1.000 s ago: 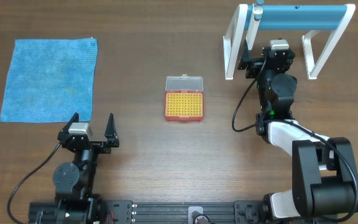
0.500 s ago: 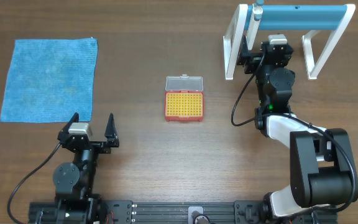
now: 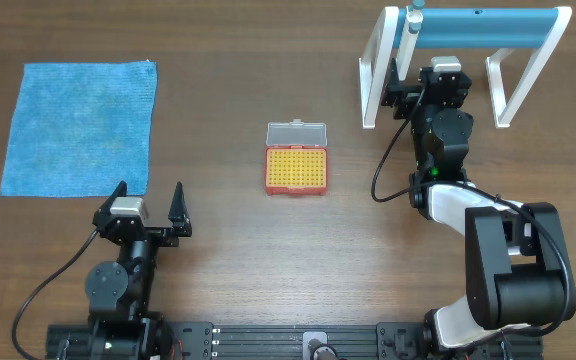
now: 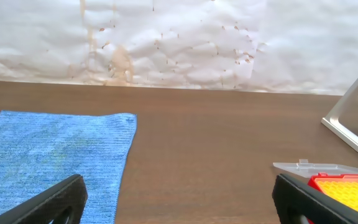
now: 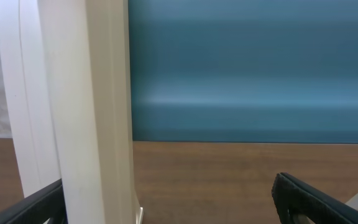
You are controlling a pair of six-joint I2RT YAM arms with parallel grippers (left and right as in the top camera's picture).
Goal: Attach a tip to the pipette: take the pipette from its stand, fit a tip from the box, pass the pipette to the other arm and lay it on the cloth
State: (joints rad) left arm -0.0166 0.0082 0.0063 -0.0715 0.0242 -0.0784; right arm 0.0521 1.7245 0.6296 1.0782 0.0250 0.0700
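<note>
Stand [image 3: 483, 22] closer to right gripper [image 5: 166, 191], left gripper [image 3: 150, 192] unmoved

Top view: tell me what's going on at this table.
The right arm's claw is open at the stand, close by the pipette that hangs at the end nearer the tip box. It grips nothing yet. The left claw is open and idle near a corner of the blue cloth. The tip box sits open mid-table.
</note>
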